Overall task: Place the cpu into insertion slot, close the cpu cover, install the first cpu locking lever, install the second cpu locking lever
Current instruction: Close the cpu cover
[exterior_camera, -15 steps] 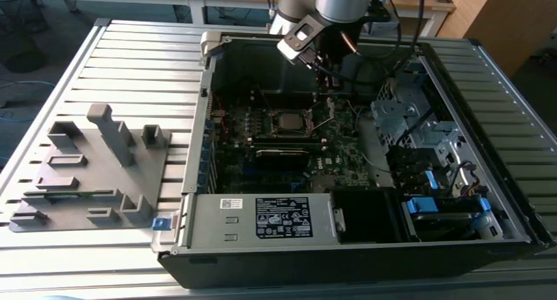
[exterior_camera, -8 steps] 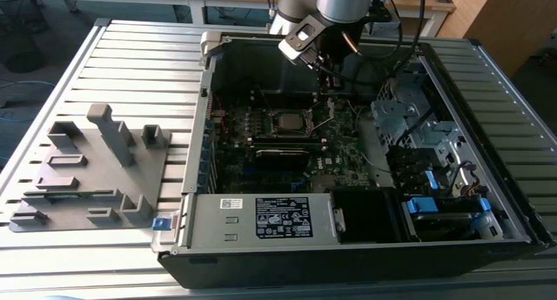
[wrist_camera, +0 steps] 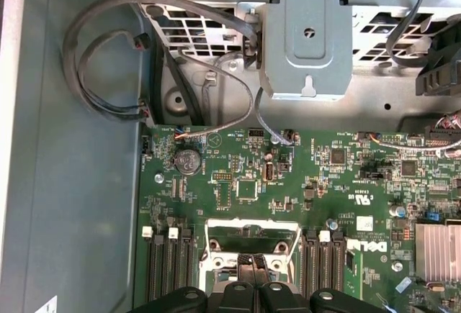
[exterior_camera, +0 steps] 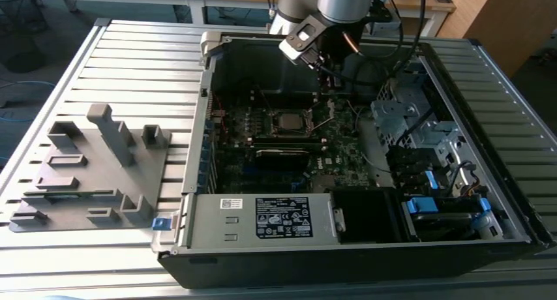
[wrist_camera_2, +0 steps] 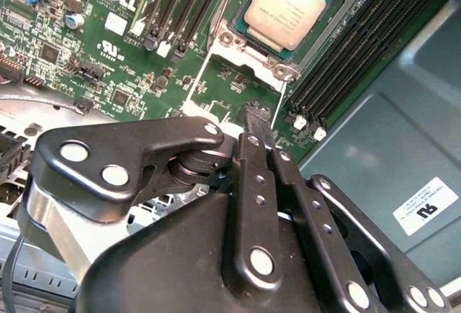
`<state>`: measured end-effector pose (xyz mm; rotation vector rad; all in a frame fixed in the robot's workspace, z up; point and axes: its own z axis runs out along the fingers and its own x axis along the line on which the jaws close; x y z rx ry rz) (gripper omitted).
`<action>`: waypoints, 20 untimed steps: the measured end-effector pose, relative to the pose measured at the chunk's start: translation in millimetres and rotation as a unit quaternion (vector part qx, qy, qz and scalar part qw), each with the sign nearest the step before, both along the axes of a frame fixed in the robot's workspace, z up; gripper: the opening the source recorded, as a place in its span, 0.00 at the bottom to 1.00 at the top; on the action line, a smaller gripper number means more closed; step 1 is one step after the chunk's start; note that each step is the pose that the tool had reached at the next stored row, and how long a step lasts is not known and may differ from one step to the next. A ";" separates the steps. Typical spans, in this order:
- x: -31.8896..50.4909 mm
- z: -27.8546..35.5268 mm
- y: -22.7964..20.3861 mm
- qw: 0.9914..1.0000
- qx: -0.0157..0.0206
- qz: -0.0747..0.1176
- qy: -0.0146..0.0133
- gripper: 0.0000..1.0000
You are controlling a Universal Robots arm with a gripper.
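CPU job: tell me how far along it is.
Done: the cpu sits in the slot. In hand: the cover appears to stand raised, not flat on the cpu. The shut gripper is at its free edge and holds nothing. Left: getting the cover down and latched.
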<state>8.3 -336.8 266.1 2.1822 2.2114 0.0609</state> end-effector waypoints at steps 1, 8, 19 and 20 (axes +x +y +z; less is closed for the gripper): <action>0.6 0.0 0.0 1.000 0.000 0.000 0.000 0.11; 9.3 -0.3 0.0 1.000 0.000 0.000 0.000 0.11; 26.0 -0.9 0.4 1.000 0.000 0.000 0.000 0.11; 27.6 -0.9 0.4 1.000 0.000 0.000 0.000 0.11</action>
